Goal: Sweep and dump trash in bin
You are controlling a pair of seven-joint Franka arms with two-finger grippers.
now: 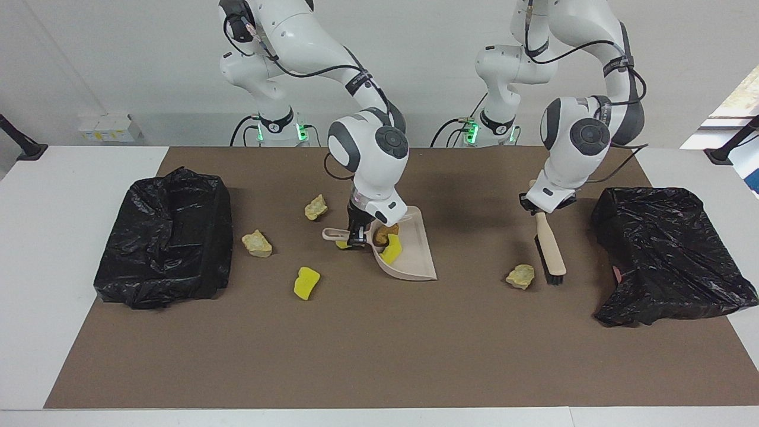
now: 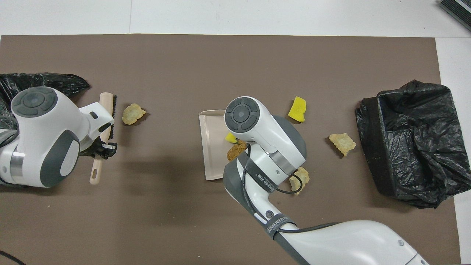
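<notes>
My left gripper clenches the brush; a beige scrap lies at its two o'clock. My right gripper grips the dustpan, holding two scraps. Next, I judge: sweep that scrap panward.

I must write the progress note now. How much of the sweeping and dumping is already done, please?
Done: a yellow chunk and a brown lump lie in the dustpan, held by the right claw. In hand: the left claw holds the brush beside a beige lump. Left: two more beige lumps, a yellow chunk on the mat, one by the dustpan handle, and dumping.
</notes>
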